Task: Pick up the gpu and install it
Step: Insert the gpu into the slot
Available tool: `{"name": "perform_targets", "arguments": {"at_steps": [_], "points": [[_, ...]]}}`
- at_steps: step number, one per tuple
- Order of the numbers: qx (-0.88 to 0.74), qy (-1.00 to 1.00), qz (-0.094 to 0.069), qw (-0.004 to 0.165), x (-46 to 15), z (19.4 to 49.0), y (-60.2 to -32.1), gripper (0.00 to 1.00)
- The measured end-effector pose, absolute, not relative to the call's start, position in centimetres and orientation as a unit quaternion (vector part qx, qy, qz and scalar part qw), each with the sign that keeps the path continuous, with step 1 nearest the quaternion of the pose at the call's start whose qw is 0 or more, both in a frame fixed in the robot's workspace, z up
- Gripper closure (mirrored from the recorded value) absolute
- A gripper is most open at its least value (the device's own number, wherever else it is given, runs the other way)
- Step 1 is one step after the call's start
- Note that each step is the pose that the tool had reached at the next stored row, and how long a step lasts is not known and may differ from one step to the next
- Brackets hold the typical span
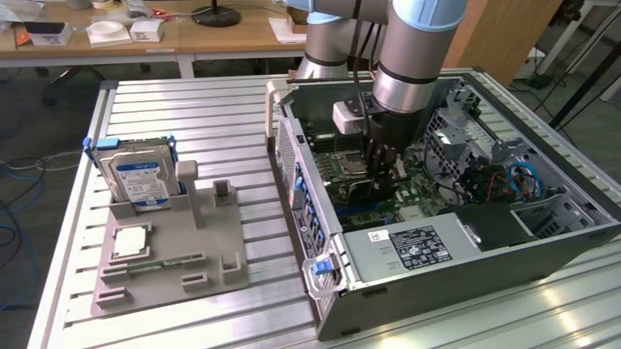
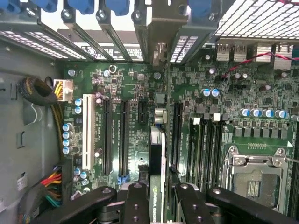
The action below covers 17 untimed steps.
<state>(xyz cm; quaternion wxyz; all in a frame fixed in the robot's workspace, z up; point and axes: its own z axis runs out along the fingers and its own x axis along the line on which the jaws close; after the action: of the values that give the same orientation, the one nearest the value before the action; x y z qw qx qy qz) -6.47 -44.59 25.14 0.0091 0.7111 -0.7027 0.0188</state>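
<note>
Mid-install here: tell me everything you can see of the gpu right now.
The gpu is a thin blackish card seen edge-on, with white NVIDIA lettering on its edge and a grey metal bracket at its far end. It stands upright over the motherboard among black expansion slots, clamped between the fingers of the gripper. Whether it is seated cannot be told.

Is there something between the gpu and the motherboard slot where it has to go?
Nothing visible does. The end effector holds the gpu edge-on over the motherboard, with long black slots on either side. The spot directly under the card is hidden by the card itself.
</note>
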Motion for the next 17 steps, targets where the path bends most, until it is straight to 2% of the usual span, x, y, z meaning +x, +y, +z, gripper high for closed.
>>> {"name": "perform_targets", "arguments": {"at_steps": [17], "points": [[0.71, -0.704, 0.019, 0.009, -6.48, 25.12, -44.7, 0.74]]}}
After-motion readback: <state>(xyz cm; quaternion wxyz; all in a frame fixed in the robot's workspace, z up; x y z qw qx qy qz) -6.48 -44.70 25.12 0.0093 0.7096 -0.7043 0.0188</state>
